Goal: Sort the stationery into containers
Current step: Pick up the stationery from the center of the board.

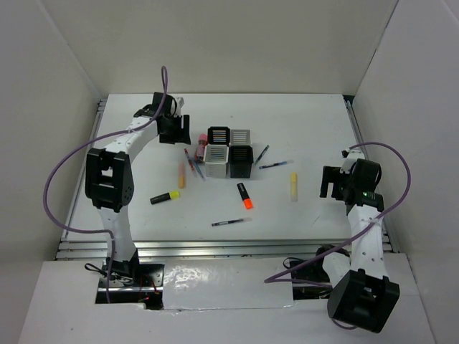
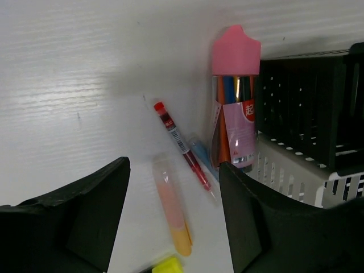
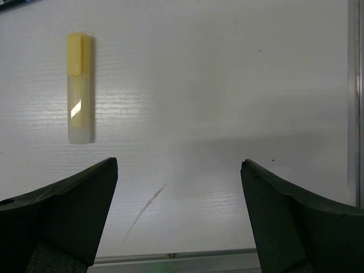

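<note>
Now pink highlighter (image 2: 237, 108) beside containers (image 2: 304, 114)

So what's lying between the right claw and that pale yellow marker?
Nothing: the right wrist view shows only bare white table between the right gripper and the pale yellow highlighter.

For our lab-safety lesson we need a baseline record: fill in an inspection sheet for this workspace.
Surface: white table, one faint dark scuff.
Job's things: four cups clustered mid-table, none visibly filled; highlighters and pens lie loose around them; pale yellow highlighter lies alone nearest the right arm.
Clutter: nothing seen.
Grippers: left gripper open, facing a peach highlighter and red pen; right gripper open, holding nothing.
Cables: purple cables loop off both arms.
Surroundings: plain white walls.
</note>
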Controlling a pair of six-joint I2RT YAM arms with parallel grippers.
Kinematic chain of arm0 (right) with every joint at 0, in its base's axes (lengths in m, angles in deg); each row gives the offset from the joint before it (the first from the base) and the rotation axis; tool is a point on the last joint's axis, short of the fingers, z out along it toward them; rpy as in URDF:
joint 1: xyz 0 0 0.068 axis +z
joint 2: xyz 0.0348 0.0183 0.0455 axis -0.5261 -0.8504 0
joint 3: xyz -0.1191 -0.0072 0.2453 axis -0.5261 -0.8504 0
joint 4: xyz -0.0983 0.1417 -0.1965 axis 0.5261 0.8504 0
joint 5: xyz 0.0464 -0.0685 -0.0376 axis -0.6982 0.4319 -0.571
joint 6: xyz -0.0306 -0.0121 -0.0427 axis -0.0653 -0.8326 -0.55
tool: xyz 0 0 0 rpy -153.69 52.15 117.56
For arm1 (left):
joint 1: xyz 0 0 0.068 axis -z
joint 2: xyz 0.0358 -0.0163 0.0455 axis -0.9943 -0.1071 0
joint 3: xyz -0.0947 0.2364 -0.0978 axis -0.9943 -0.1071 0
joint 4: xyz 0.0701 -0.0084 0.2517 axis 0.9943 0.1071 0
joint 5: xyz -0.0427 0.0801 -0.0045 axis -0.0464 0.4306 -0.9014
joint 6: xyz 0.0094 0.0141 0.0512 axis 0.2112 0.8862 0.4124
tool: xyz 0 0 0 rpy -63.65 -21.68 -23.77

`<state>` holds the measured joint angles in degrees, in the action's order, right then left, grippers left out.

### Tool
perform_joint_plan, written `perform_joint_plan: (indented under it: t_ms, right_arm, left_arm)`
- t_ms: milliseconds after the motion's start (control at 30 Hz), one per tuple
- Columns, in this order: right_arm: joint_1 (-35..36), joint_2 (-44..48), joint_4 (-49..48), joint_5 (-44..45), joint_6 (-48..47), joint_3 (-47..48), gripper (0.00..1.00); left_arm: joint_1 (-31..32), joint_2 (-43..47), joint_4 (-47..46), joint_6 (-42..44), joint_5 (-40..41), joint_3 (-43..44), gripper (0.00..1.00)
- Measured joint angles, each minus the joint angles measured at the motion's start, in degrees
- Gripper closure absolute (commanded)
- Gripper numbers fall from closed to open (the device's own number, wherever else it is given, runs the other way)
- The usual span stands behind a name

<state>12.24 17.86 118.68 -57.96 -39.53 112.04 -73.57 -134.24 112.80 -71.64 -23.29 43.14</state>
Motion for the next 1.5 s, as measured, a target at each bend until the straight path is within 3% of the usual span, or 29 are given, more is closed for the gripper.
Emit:
perform_joint_plan:
  t_ms: [333, 700, 967, 1267, 1500]
  right_arm:
    - [-0.04, -1.60, -0.09, 1.16, 0.02, 0.00, 0.06]
    - [-0.04, -1.95, -0.26, 1.68, 0.02, 0.00, 0.06]
    - [-0.04, -1.95, -0.33, 1.68, 0.02, 0.00, 0.06]
    - [-0.15, -1.95, -0.35, 1.68, 0.02, 0.00, 0.06]
    - [-0.15, -1.95, -0.35, 1.68, 0.02, 0.00, 0.06]
  left_arm:
    - [1.29, -8.76, -0.35, -2.86, -4.81, 5.95, 0.24]
    - [3.30, -14.62, -1.51, -4.63, -5.25, 12.90, 0.24]
    - [3.82, -17.86, -1.05, -6.08, -4.55, 13.38, 0.25]
    - [4.04, -18.78, 1.90, -6.19, 4.02, 15.43, 0.37]
    - [3.37, -21.46, 4.92, -7.30, 5.22, 19.82, 0.42]
